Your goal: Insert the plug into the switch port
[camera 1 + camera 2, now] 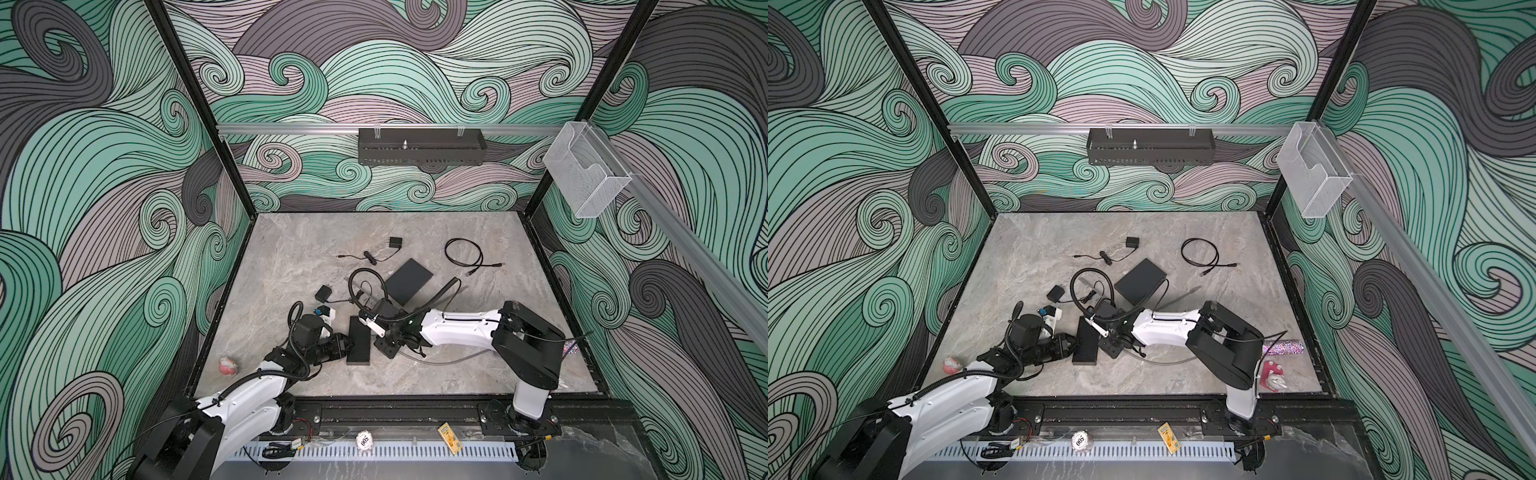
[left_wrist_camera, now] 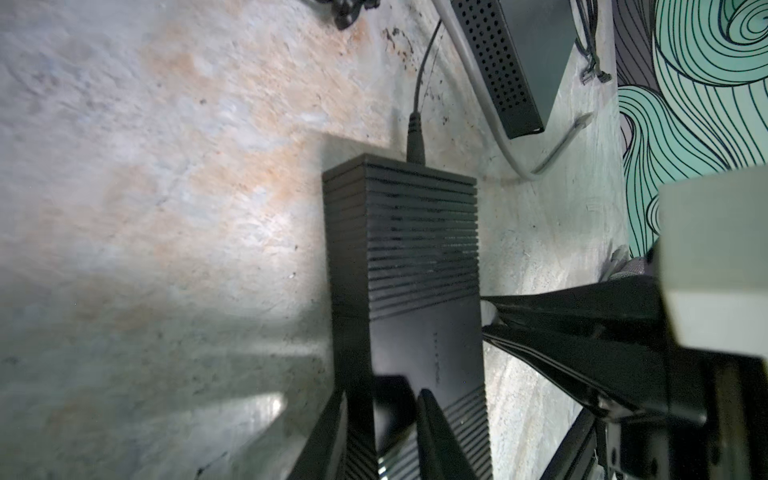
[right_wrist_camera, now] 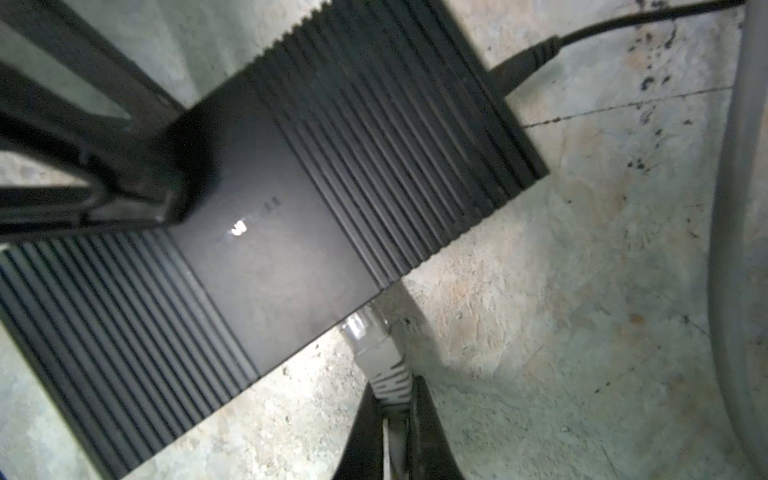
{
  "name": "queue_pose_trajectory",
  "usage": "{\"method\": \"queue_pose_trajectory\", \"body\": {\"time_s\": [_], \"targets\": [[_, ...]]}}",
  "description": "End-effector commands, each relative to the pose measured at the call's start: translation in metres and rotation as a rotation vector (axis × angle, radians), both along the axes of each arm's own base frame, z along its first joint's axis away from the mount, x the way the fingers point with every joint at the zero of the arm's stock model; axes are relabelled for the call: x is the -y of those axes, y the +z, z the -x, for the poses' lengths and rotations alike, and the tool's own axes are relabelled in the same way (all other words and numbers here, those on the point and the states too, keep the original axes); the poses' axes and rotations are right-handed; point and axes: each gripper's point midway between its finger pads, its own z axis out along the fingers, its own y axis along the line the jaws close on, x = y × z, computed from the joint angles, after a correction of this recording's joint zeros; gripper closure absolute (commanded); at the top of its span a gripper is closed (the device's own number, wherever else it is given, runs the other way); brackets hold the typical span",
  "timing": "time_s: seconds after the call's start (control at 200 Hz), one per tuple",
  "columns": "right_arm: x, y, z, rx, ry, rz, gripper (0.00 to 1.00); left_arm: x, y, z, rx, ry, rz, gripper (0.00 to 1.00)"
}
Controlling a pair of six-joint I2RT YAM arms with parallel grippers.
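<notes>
- Plug: grey boot, clear tip. The tip touches the switch at its long side, about mid-length. The port face is hidden, so I cannot tell whether the plug is seated. In both top views it is hidden under the right arm.
- Right gripper: clamped on the plug's boot; finger bases are cut off by the frame.
- Left gripper: opening at the switch's long edge opposite the plug, one finger lying on the top face. In a top view it is mostly hidden by its own wrist.
- Switch: black ribbed box; lettering on the smooth middle band is too blurred to read.
- Power lead: barrel end is in the switch's far short end; its run is partly covered by the right arm.
- Grey cable: blurred and cut off, on the plug side of the switch.
- Flat box: just beyond the switch, with a perforated side wall; its near corner is covered by a hose.
- Tray: black, on the rail well beyond the switch; holds one small metal stud.
- Clear bin: on the side rail, well beyond and right of the switch.
- Pink ball: well left of the switch, detail unclear.
- Glitter tube: well right of the switch, partly hidden behind the right arm.
</notes>
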Motion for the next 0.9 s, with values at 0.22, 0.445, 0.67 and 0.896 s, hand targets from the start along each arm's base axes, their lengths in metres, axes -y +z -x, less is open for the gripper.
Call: {"method": "queue_pose_trajectory", "body": {"time_s": [0.22, 0.445, 0.67, 0.896], "targets": [[-0.069, 0.058, 0.008, -0.005, 0.120, -0.352, 1.00, 0.029, 0.018, 0.011, -0.057, -0.145, 0.079, 0.71], [-0.080, 0.061, 0.022, -0.078, 0.185, -0.399, 1.00, 0.040, 0.012, 0.005, -0.076, -0.171, 0.114, 0.71], [-0.083, 0.062, 0.030, -0.103, 0.216, -0.424, 1.00, 0.043, 0.008, 0.002, -0.077, -0.185, 0.105, 0.71], [-0.085, 0.060, 0.030, -0.107, 0.216, -0.424, 1.00, 0.043, 0.005, 0.003, -0.086, -0.194, 0.100, 0.71]]}}
